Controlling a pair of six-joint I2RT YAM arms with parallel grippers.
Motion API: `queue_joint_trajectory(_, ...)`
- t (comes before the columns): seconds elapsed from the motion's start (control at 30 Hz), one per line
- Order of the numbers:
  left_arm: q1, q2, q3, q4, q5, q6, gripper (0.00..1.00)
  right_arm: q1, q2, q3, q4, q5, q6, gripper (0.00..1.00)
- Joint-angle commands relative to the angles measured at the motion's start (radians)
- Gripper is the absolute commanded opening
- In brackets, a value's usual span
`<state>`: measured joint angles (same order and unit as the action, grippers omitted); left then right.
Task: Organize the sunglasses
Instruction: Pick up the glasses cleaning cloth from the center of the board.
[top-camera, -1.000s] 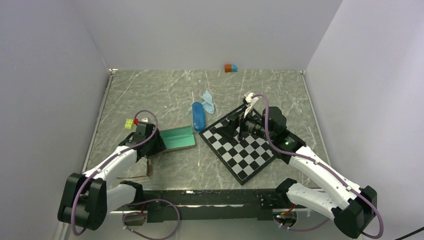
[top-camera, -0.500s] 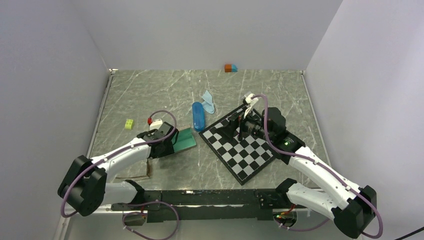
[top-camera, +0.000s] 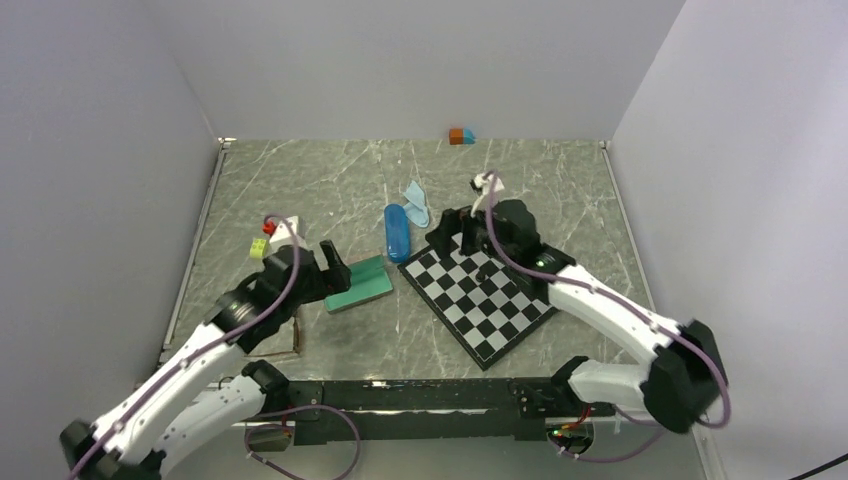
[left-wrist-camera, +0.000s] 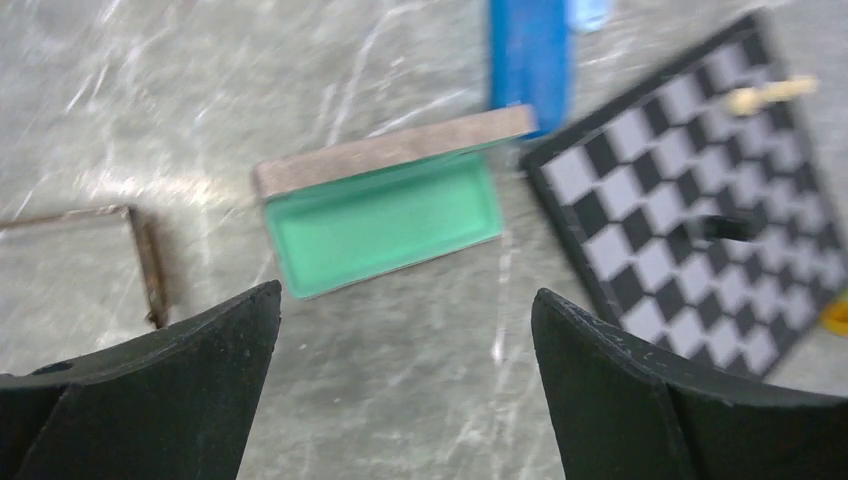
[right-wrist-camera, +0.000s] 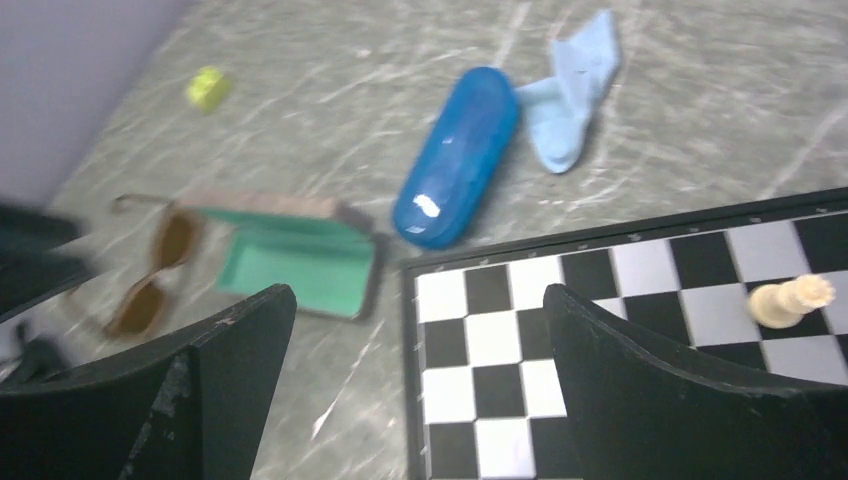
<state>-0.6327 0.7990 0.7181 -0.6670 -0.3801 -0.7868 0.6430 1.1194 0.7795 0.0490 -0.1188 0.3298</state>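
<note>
**A:** Where are the sunglasses?

**B:** The brown pair (right-wrist-camera: 150, 275) stands upright on the table (top-camera: 330, 180), just beside the open green case (right-wrist-camera: 300, 262), on the side away from the chessboard (right-wrist-camera: 620, 330). It has a thin frame, amber lenses and long temples. I can't find the purple pair in any view.

**A:** And the arms?

**B:** The left fingers (left-wrist-camera: 200, 380) are spread wide and empty, aimed at the green case. The right fingers (right-wrist-camera: 230, 390) are just as wide and empty, over the chessboard's corner.

**A:** What could go wrong?

**B:** I'd say a thin frame standing upright on hard, glossy marbled stone could tip when pinched. The fingers may slip off or scrape a lens. The long temples could snag on the case's rim. The case looks like a light, shallow shell with a smooth lining, so a nudge might skate it towards the glossy blue capsule case (right-wrist-camera: 457, 155) and the soft crumpled cloth (right-wrist-camera: 575, 90). Both arms reaching in could also clash
</note>
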Motion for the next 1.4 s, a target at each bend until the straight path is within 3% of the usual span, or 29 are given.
queue_joint_trajectory(0.0,-0.002,-0.171,-0.020,0.158,0.150,0.137,0.99,-0.006,0.207,0.184,-0.016,0.261,0.006,1.00)
queue_joint_trajectory(0.13,-0.002,-0.270,-0.053,0.214,0.111,0.151,0.99,-0.006,0.493,0.413,-0.139,0.298,-0.036,1.00)
queue_joint_trajectory(0.43,-0.001,-0.276,-0.090,0.146,0.003,0.105,0.99,-0.008,0.962,0.796,-0.238,0.477,-0.047,0.97)
queue_joint_trajectory(0.63,0.000,-0.271,-0.123,0.164,0.005,0.095,0.99,-0.009,1.102,0.839,-0.161,0.527,-0.043,0.72)
queue_joint_trajectory(0.7,-0.001,-0.268,-0.126,0.173,0.013,0.096,0.99,-0.009,1.122,0.834,-0.128,0.534,-0.043,0.53)
queue_joint_trajectory(0.8,0.000,-0.256,-0.126,0.179,0.015,0.096,0.99,-0.009,1.140,0.833,-0.100,0.516,-0.043,0.34)
queue_joint_trajectory(0.93,0.000,-0.237,-0.118,0.163,0.010,0.087,0.99,-0.010,1.117,0.832,-0.082,0.440,-0.074,0.01)
queue_joint_trajectory(1.07,0.000,-0.235,-0.112,0.140,-0.009,0.059,0.99,-0.008,1.006,0.801,-0.090,0.399,-0.108,0.00)
queue_joint_trajectory(1.23,-0.001,-0.222,-0.113,0.132,0.022,0.044,0.99,0.000,0.757,0.618,-0.084,0.300,-0.084,0.00)
queue_joint_trajectory(1.37,-0.001,-0.222,-0.117,0.123,0.069,0.043,0.99,0.010,0.568,0.449,-0.134,0.118,-0.059,0.00)
